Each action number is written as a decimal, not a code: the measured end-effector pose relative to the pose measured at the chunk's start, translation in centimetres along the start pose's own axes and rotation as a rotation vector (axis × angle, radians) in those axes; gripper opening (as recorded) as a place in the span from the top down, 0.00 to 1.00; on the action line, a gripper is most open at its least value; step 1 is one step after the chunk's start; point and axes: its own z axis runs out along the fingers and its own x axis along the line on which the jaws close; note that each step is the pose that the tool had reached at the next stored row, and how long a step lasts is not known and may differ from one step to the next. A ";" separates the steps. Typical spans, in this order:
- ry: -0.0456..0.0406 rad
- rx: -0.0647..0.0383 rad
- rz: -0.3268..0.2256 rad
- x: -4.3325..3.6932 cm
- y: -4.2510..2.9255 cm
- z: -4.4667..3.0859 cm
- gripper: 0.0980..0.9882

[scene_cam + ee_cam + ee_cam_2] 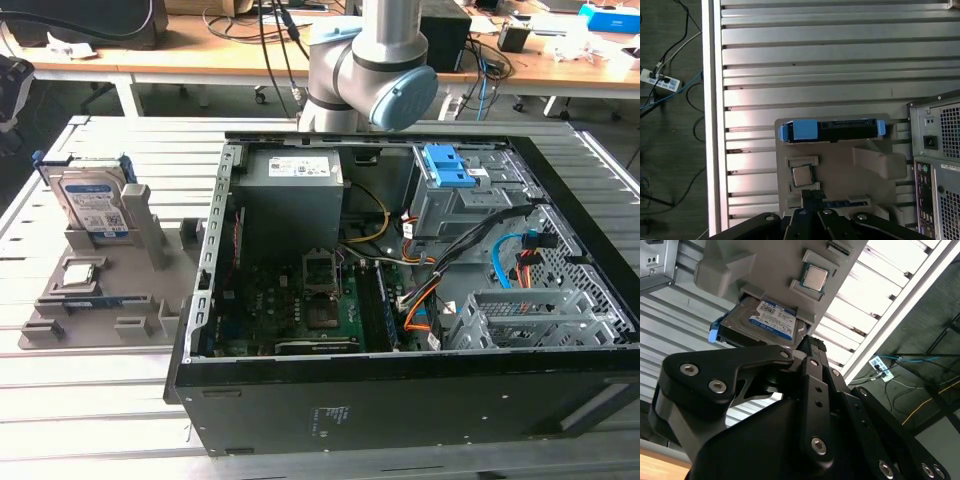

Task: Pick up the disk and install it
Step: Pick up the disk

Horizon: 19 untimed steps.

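Slatted tabletop (815, 65); disk (832, 131) propped on edge beyond the closed, empty gripper (810, 196): probably stiff, dense, shock-sensitive, best pinched across flat faces.

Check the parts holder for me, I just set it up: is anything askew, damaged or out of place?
Nothing stands out. The disk stands on edge, square in its slot in the grey holder, the chip lies flat in its pocket, and the open computer case sits beside the holder.

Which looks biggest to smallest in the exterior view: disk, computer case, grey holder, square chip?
1. computer case
2. grey holder
3. disk
4. square chip
The differences are plain, so no ties.
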 end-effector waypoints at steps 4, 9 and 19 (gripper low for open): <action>0.0086 -0.005 -0.149 0.00 0.00 0.00 0.99; 0.0151 -0.008 -0.262 0.00 0.00 0.00 0.99; 0.0276 -0.015 -0.478 0.00 0.00 0.00 0.99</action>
